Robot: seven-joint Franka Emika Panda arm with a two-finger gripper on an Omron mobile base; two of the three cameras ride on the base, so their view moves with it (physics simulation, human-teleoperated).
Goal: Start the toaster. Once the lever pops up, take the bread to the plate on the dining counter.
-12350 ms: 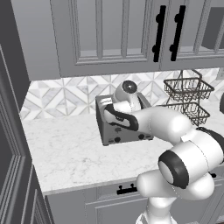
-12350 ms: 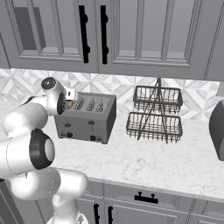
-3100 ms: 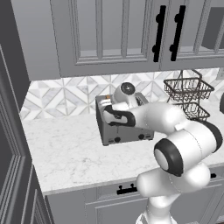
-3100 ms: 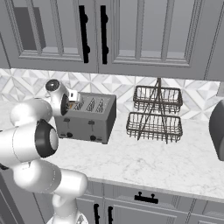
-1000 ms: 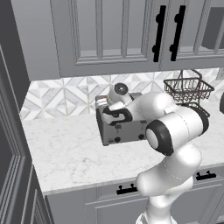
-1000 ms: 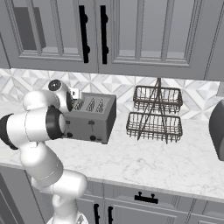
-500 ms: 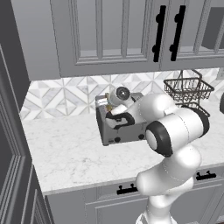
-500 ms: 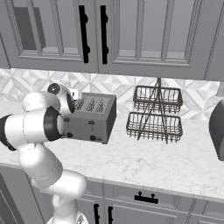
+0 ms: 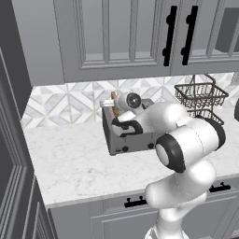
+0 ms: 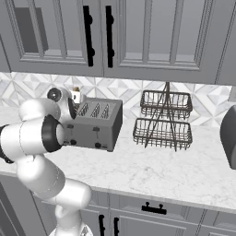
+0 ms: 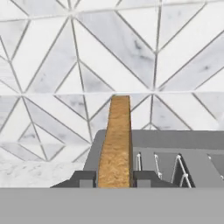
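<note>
Bread slice (image 11: 114, 144) clamped edge-on between pincer (image 11: 114, 178) fingertips, above grey toaster (image 10: 95, 123) on marble surface (image 10: 152, 168).

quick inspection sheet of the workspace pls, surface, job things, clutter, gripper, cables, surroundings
surface: white marble-look counter, nothing spilled.
job's things: toaster by the tiled wall; bread standing on edge, lifted above the toaster's slots.
clutter: two-tier wire basket rack right of the toaster, apart from it.
grippers: gripper shut on the bread, one fingertip at each side.
cables: nothing seen.
surroundings: grey wall cabinets above, patterned backsplash behind.
</note>
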